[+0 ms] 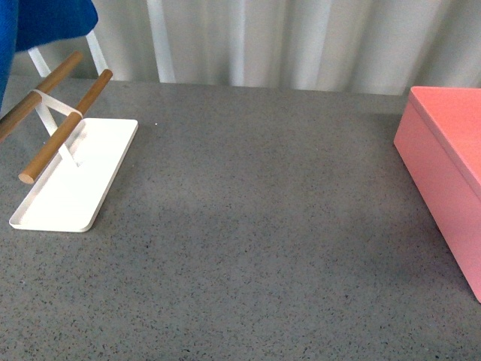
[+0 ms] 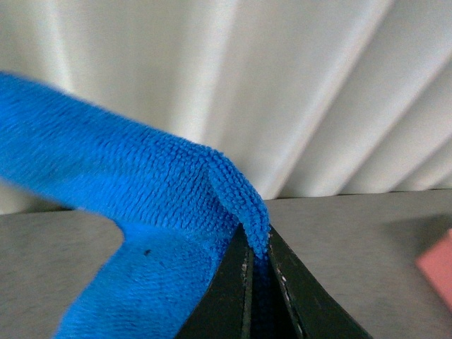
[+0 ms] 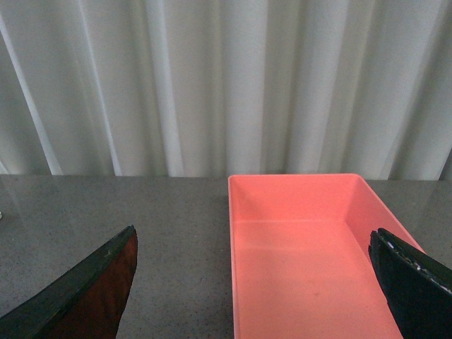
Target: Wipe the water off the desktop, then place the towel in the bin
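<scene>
- Desktop point(image 1: 248, 226): a flat, dark-grey surface with fine speckles that fills most of the front view.
- Towel point(image 1: 45, 22): bright blue looped microfibre, lifted clear of the desktop at the far left. A fold is pinched between the closed jaws of the left gripper point(image 2: 258, 261), and the rest droops away from them.
- Bin point(image 1: 451, 150): a salmon-pink rectangular box with smooth straight walls. It stands upright on the desktop at the right edge, its top open.

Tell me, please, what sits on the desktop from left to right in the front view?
white tray carrying the wooden rods → bare desktop → bin at the right edge
</scene>
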### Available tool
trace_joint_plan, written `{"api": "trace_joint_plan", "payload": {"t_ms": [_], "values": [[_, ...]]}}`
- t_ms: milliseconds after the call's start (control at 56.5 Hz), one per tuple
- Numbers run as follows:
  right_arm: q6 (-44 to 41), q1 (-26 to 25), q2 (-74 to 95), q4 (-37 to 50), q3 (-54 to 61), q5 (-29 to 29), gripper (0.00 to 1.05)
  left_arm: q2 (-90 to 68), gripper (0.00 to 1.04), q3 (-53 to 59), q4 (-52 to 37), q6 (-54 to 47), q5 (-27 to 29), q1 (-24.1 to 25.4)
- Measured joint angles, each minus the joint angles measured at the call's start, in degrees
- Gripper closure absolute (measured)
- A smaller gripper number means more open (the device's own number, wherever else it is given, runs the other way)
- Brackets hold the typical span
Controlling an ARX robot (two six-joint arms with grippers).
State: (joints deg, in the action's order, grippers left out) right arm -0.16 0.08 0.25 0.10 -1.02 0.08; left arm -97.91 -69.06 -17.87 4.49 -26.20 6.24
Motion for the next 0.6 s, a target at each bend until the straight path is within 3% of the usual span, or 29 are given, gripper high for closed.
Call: {"api": "trace_joint_plan", "payload": {"t_ms": [177, 319, 496, 602], "values": [[0.00, 0.02, -0.02, 0.00, 0.00, 0.02, 0.07, 6.40, 1.01, 4.92, -2.62, 9.07, -12.15, -3.63], [0.00, 0.02, -0.02, 0.00, 0.00, 0.00, 0.07, 9.46, 1.01, 7.87, -6.45, 16.50, -17.46, -7.72], [0.00, 0.00, -0.02, 0.00, 0.00, 0.00, 0.07, 10.82, 1.01, 10.38, -9.46, 22.25, -20.72, -12.87], [0.00, 0.02, -0.02, 0.00, 0.00, 0.00, 0.07, 10.12, 1.01, 11.28, -9.92, 22.62, -18.71, -15.82]]}}
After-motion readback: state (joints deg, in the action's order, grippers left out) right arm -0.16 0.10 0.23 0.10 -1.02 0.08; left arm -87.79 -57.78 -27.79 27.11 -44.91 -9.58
